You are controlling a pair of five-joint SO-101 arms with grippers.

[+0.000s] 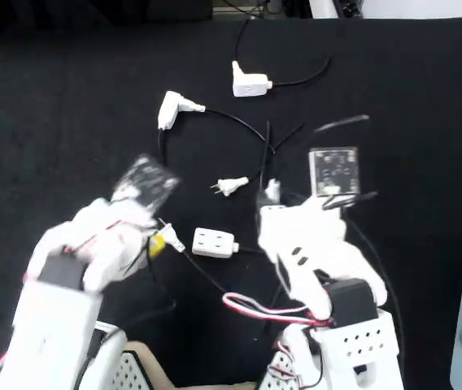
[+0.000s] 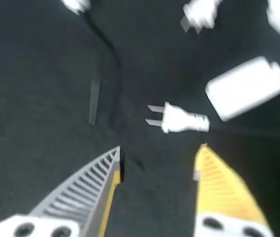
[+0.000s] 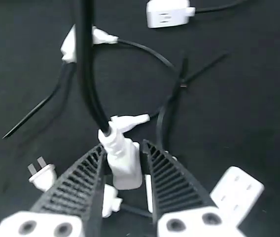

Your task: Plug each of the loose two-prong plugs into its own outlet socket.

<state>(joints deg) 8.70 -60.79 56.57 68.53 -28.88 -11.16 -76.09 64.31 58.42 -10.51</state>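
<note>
At centre of the high view, my right gripper (image 1: 267, 197) clenches a white plug (image 3: 122, 168) on black cord, presumably for seating. My left gripper (image 2: 159, 147) gapes, framing the loose white two-prong plug (image 2: 182, 119).

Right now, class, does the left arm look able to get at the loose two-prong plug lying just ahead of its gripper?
Probably yes. The left gripper is open, and the plug lies bare on the table just ahead of it, with nothing between. The white outlet block sits close beside the plug.
</note>
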